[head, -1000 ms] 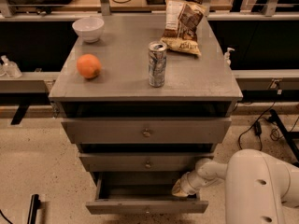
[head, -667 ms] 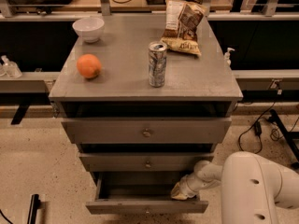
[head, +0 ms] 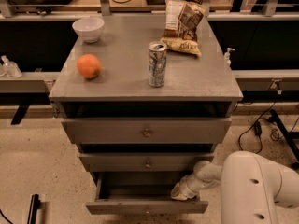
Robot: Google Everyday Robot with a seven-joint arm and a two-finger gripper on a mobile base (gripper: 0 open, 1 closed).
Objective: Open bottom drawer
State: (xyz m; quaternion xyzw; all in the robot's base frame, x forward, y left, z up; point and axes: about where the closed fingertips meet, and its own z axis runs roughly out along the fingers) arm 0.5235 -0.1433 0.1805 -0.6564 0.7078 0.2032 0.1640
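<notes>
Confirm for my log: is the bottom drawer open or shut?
Open: the bottom drawer juts forward, its dark inside showing; the pincer sits at its right end.

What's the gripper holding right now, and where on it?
Cannot be told. The gripper is inside the open bottom drawer, at its right end just behind the front panel; any grasp on the panel is hidden.

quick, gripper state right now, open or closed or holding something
gripper: at the right end of the pulled-out bottom drawer, just behind its front; closed; whether it holds anything cannot be told.
</notes>
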